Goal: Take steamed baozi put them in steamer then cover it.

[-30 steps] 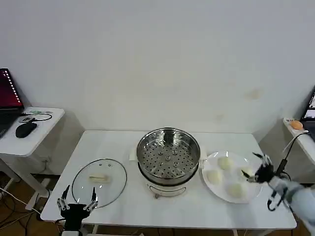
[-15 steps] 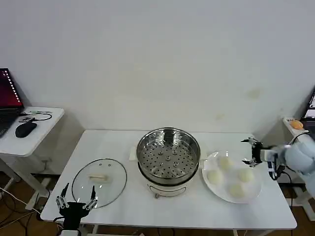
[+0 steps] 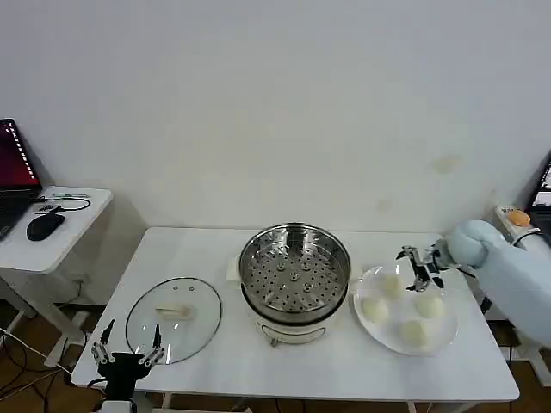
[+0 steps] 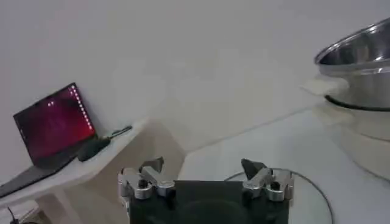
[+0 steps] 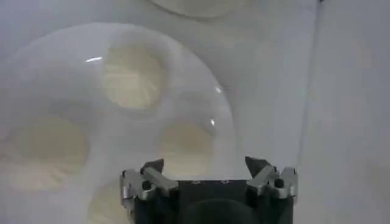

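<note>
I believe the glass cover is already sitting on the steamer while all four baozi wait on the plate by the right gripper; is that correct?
Not quite: the head view shows the cover lying flat on the table, left of the open steamer. The rest holds: four baozi sit on the plate, with the open right gripper above them.

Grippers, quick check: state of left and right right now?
Left gripper: open, empty, at the table's near edge by the cover.
Right gripper: open, empty, over the plate of steamed baozi.
</note>
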{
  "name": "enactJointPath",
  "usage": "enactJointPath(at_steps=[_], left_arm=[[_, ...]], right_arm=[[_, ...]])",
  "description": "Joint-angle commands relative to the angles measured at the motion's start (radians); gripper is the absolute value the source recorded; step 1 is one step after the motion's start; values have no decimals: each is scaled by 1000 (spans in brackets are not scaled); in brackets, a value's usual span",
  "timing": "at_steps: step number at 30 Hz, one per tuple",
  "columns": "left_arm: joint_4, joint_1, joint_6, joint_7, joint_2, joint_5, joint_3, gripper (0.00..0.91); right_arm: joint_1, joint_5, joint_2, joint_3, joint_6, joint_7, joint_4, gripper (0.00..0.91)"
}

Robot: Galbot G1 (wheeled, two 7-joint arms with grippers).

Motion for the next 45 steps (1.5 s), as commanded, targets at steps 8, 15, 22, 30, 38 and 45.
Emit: enactJointPath(at_steps=[8,15,22,30,38,45], left_arm=[[5,11,-3,7,0,1,-13,907],[3,18,-5,6,-3,2,-13,907],[0,21,-8,5,-4,3,-14,907],[0,26,-12,4,-8,11,-7,907],[-1,28,-15,2,-10,12,-1,907],[-8,29,-14,3,-7,14,0,907]], right_arm=[[67,-52,110,-94,-15,-31,-158,907],[59,-60,111,-98,-20,-27,-170,826],[38,-31,113,-96,-22,-11,-164,766],[35,-32,113,-95,-21,5,-165,615],[30,-23,96,-92,-21,14,-141,524],[74,29,22,-95,-20,11,-25,534]])
